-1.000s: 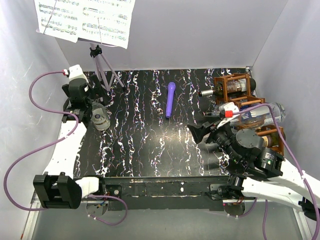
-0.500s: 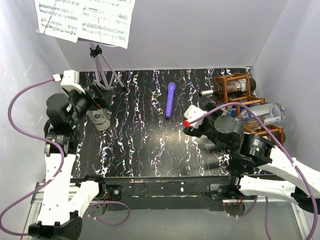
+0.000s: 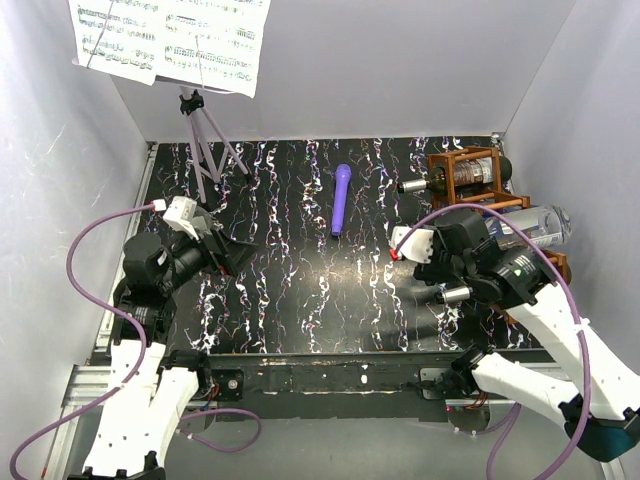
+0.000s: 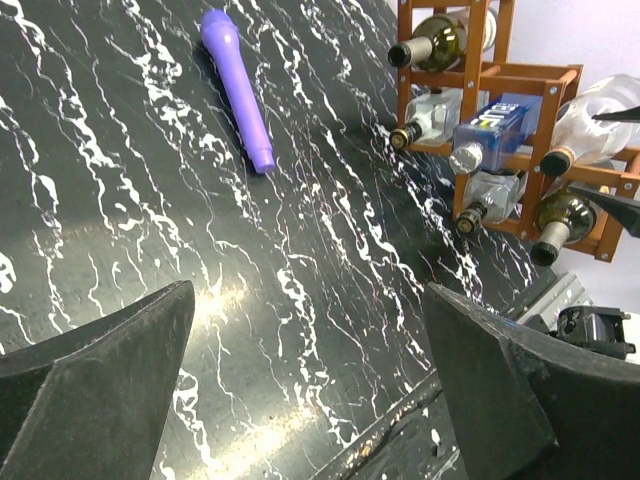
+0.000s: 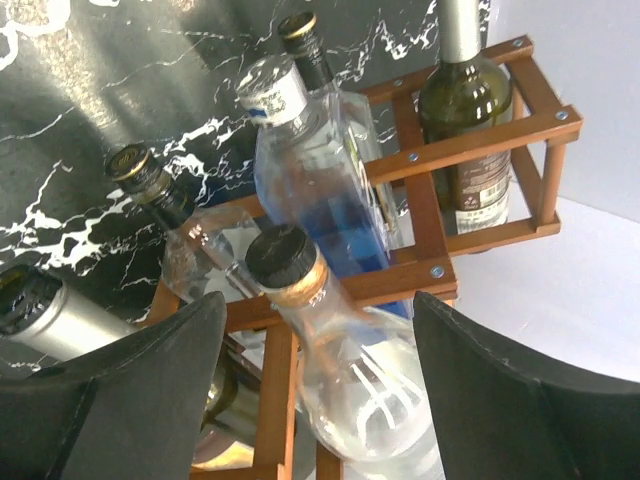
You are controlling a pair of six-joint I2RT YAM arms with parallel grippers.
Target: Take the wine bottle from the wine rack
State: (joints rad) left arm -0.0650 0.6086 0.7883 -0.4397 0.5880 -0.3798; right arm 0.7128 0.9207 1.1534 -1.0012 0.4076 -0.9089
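Note:
The reddish-brown wine rack [image 3: 468, 166] stands at the table's right edge and holds several bottles lying on their sides. It also shows in the left wrist view [image 4: 472, 72] and the right wrist view [image 5: 470, 135]. A green wine bottle [image 5: 462, 100] fills the far cell, its neck [image 3: 418, 185] pointing left. My right gripper [image 5: 320, 400] is open, its fingers on either side of a clear bottle with a black cap [image 5: 340, 380], not touching it. From above, the right wrist [image 3: 470, 262] covers the rack's middle. My left gripper [image 3: 232, 256] is open and empty over the left of the table, as the left wrist view [image 4: 300, 400] confirms.
A purple stick-like object [image 3: 341, 198] lies at the table's middle back. A grey tripod music stand [image 3: 205, 140] with sheet music [image 3: 170, 40] stands at the back left. A blue-tinted bottle [image 5: 320, 170] lies beside the clear one. White walls close in on three sides.
My left arm has swung from the far left back toward the near edge, its gripper now facing right. My right arm swung left, then back over the rack.

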